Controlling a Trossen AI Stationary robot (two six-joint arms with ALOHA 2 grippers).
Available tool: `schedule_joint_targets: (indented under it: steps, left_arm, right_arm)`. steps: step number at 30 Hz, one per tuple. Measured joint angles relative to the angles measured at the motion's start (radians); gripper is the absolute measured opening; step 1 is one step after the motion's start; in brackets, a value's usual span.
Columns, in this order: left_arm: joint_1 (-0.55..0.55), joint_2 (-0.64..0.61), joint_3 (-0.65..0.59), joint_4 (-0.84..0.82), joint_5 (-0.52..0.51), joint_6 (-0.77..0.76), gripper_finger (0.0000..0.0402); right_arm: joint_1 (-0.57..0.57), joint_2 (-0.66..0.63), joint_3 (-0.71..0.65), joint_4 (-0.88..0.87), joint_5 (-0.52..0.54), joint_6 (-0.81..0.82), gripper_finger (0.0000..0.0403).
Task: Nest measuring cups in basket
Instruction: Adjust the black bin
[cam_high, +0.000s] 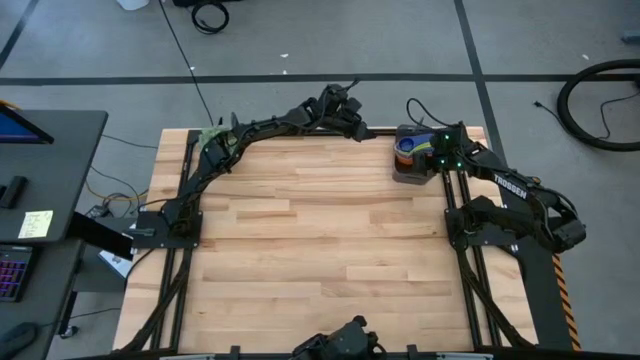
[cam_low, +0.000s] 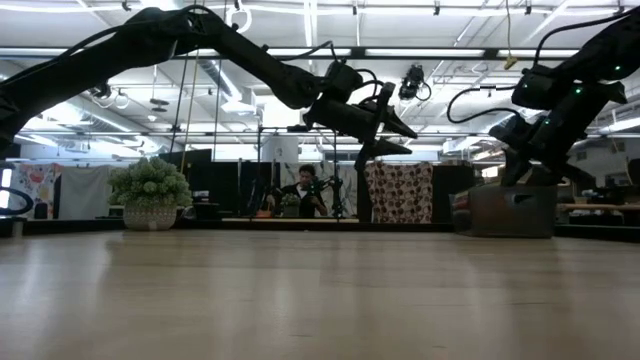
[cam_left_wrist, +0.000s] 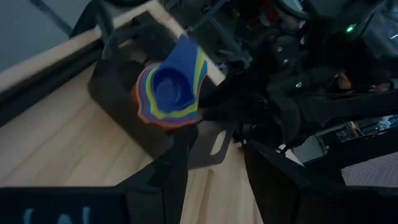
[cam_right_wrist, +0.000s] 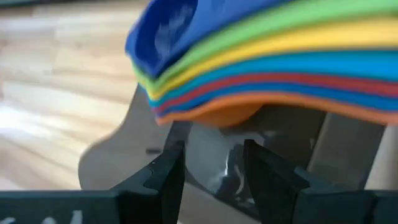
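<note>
The measuring cups (cam_left_wrist: 169, 87) sit nested in one stack, dark blue on top, inside the dark grey basket (cam_left_wrist: 118, 87) at the table's far right (cam_high: 410, 178). Their flat handles (cam_right_wrist: 298, 56) fan out in coloured layers over the basket wall (cam_right_wrist: 124, 155). My right gripper (cam_right_wrist: 214, 168) is open at the basket (cam_low: 510, 212), just under the handles, with its fingers on either side of the wall. My left gripper (cam_high: 350, 105) is open and hangs high above the far edge (cam_low: 395, 125), looking toward the stack. My right gripper's fingers (cam_right_wrist: 165, 171) stand on either side of the basket's translucent wall (cam_right_wrist: 227, 165), below the cup handles. I cannot tell whether they touch the wall or the cups.
A fuzzy green plant in a pot (cam_low: 150, 190) stands at the table's far left corner (cam_high: 213, 135). The wooden table top (cam_high: 320, 230) lies bare between the arm frames. A person (cam_low: 305, 190) sits in the room beyond the far edge. A desk (cam_high: 50, 150) stands to the left.
</note>
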Motion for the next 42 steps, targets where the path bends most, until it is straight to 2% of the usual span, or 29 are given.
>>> schedule_joint_targets:
  steps: [4,9,13,19,24,26,33,42]
  left_arm:
    - [0.000,0.000,0.000,-0.049,0.021,0.005,0.0162]
    - [0.000,0.000,0.000,-0.067,0.034,0.008,0.0162]
    - [0.000,0.000,0.000,-0.067,0.034,0.008,0.0162]
    - [0.000,0.000,0.000,-0.067,0.034,0.009,0.0162]
    - [-0.001,0.000,0.000,-0.066,0.035,0.009,0.0162]
    - [-0.002,0.000,0.000,-0.066,0.035,0.009,0.0162]
    - [-0.002,0.000,0.000,-0.066,0.035,0.010,0.0162]
    - [-0.002,0.000,0.000,-0.066,0.035,0.010,0.0162]
  right_arm:
    - [0.000,-0.002,0.001,-0.053,-0.051,-0.057,0.0167]
    - [0.017,-0.008,0.002,-0.071,-0.170,-0.091,0.0167]
    - [0.045,-0.009,0.032,-0.092,-0.206,-0.096,0.0167]
    - [0.081,-0.009,0.092,-0.191,-0.182,-0.134,0.0167]
    - [0.102,-0.009,0.096,-0.228,-0.028,-0.163,0.0167]
    - [0.105,-0.009,0.096,-0.229,-0.007,-0.168,0.0167]
    - [0.105,0.004,0.098,-0.277,-0.037,-0.166,0.0167]
    - [0.112,0.020,0.096,-0.342,-0.176,-0.168,0.0167]
